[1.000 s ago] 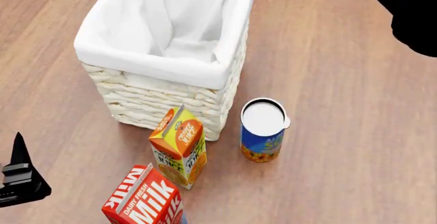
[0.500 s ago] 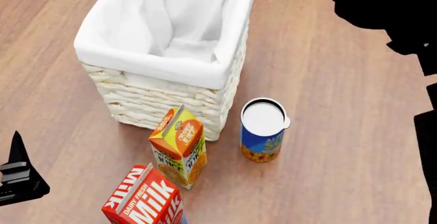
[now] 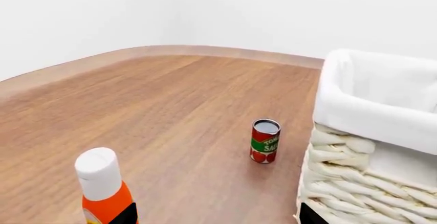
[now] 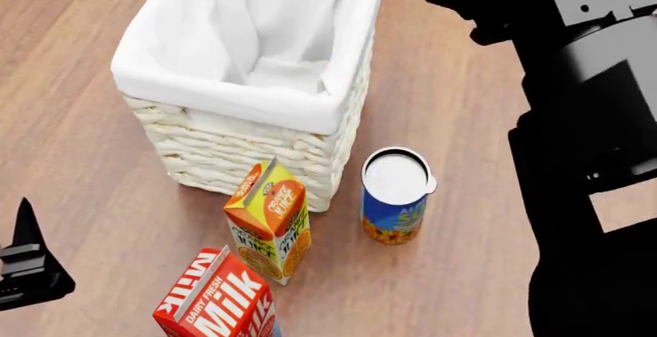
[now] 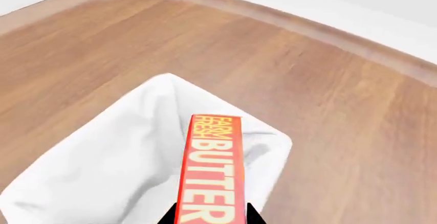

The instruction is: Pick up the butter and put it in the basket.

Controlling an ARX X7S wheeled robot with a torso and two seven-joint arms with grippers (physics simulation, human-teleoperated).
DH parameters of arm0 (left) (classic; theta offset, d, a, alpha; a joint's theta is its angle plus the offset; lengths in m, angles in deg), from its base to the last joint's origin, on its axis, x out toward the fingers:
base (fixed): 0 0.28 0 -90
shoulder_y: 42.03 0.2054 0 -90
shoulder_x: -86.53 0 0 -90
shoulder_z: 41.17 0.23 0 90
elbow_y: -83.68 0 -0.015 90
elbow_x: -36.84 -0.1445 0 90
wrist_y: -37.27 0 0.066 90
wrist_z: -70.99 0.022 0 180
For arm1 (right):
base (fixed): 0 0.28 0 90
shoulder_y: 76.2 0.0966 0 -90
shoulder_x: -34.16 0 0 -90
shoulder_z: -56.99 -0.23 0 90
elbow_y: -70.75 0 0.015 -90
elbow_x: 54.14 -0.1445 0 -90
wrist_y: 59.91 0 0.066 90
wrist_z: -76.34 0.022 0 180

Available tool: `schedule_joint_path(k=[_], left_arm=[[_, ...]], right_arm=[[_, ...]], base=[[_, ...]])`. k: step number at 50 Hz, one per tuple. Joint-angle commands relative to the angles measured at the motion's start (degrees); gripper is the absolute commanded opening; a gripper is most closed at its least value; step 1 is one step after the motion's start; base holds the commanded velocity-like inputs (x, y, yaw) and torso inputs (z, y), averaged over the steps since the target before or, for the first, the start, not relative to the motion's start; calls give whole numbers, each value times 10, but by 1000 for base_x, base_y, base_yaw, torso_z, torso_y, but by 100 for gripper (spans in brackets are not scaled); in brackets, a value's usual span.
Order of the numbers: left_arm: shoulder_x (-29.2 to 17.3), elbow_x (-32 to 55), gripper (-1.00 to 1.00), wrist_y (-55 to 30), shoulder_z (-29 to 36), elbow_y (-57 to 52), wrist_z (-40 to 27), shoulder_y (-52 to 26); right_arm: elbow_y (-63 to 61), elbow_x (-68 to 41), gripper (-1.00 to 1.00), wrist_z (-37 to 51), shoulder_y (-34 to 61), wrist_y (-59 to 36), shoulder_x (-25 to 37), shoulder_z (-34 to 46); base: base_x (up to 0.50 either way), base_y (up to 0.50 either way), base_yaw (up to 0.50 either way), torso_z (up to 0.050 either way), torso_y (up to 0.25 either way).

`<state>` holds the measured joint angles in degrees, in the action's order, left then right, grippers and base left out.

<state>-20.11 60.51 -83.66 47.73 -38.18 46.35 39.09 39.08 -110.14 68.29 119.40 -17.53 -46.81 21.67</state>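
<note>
Red with orange-yellow edges and white lettering, the butter [image 5: 212, 173] is clamped in the right end effector [image 5: 208, 218], long axis pointing straight out from it over the basket [image 4: 231, 98] opening. The left end effector [image 4: 29, 271] sits idle, well apart from the basket; its state cannot be told.

The basket [image 4: 257, 141] is cream-white woven wicker with a plain white cloth liner [image 4: 246, 37]. The butter [image 5: 210, 175] is a red box with orange-yellow edges and cream lettering. The juice carton [image 4: 271, 220] is orange and yellow, the milk carton [image 4: 218, 298] red with white letters. One can [image 4: 395, 197] is blue with a white top; another can [image 3: 265, 141] is red and green. The table [image 4: 82, 168] is brown wood grain.
</note>
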Motion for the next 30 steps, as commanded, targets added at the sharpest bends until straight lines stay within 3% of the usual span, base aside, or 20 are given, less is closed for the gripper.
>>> schedule_joint_path(k=[1,18,30], left_arm=[[-2,6,100,-4,-2,-5,-5,-1],[-4,15,100,-13,-5,-18,-14,3],[-6,17,100,-12,-4,-16,-16,4]], right_arm=[[75,44,-100,-105,35,43,-63,13],[113,30,-100,-160,48,64,-89,25],[147,-110,-100,-113,46,69,-90,100]], base=[[0,0,0,10,10],[0,0,0,0,1],[0,0,0,1,1]])
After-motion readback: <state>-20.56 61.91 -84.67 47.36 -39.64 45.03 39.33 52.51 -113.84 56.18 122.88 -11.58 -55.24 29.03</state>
